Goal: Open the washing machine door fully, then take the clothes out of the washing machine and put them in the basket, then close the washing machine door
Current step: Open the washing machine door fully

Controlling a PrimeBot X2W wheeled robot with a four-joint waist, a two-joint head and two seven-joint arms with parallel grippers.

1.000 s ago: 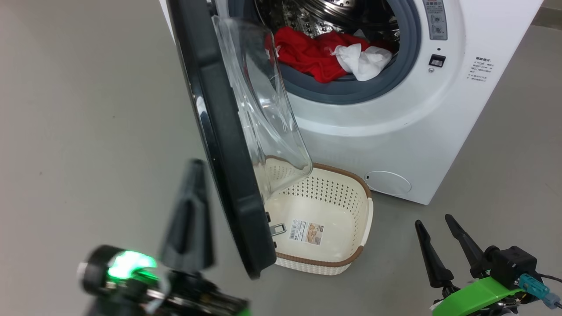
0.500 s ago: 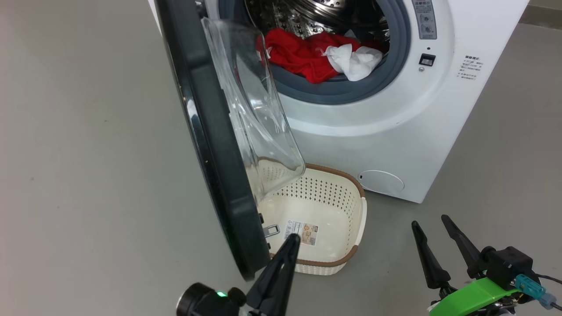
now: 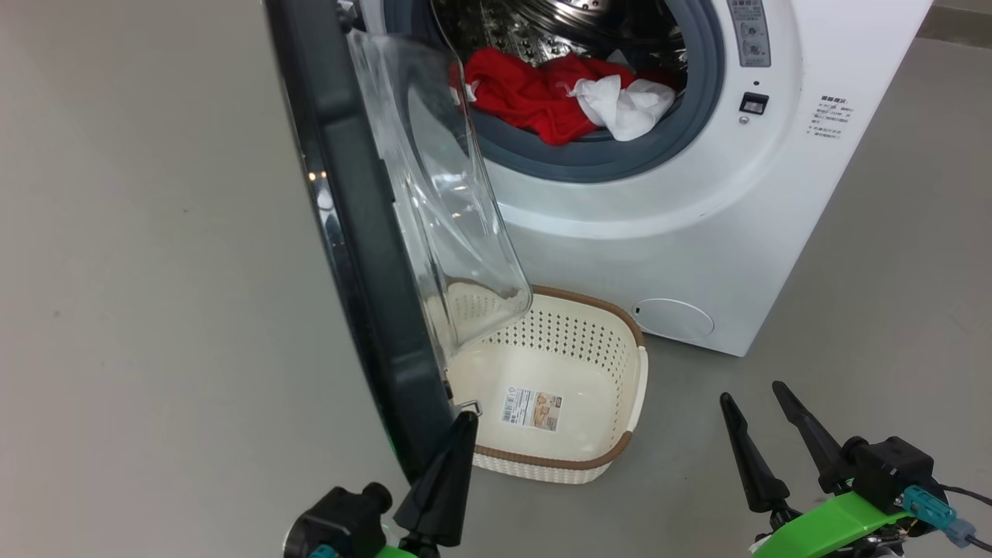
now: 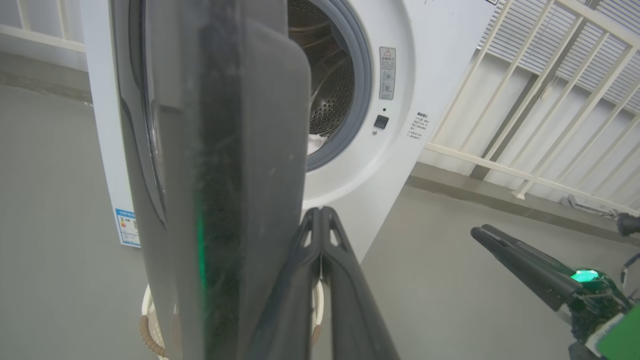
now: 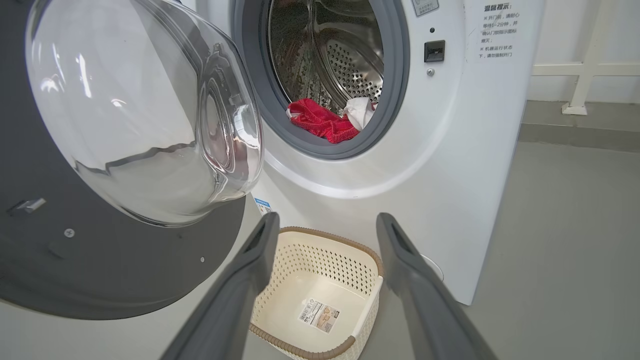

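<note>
The washing machine (image 3: 659, 232) stands with its door (image 3: 349, 232) swung out to the left, its glass bowl (image 3: 434, 194) hanging over the basket. Red clothes (image 3: 535, 93) and a white cloth (image 3: 620, 105) lie at the drum's mouth, also in the right wrist view (image 5: 325, 120). The cream basket (image 3: 612, 372) sits on the floor below the opening, holding only its paper label. My left gripper (image 3: 467, 418) is shut, its tips beside the door's lower inner edge (image 4: 225, 175); I cannot tell if they touch. My right gripper (image 3: 752, 393) is open and holds nothing, low at the right.
Grey floor spreads left of the door and right of the machine. In the left wrist view, a pale railing (image 4: 550, 100) runs behind the machine on the right. The basket (image 5: 295, 300) lies between my right fingers in the right wrist view, under the glass bowl (image 5: 140, 110).
My shut left gripper has gone from the door's outer side, round its lower edge, to the inner side. The door has swung a little further left. The right gripper has barely moved.
</note>
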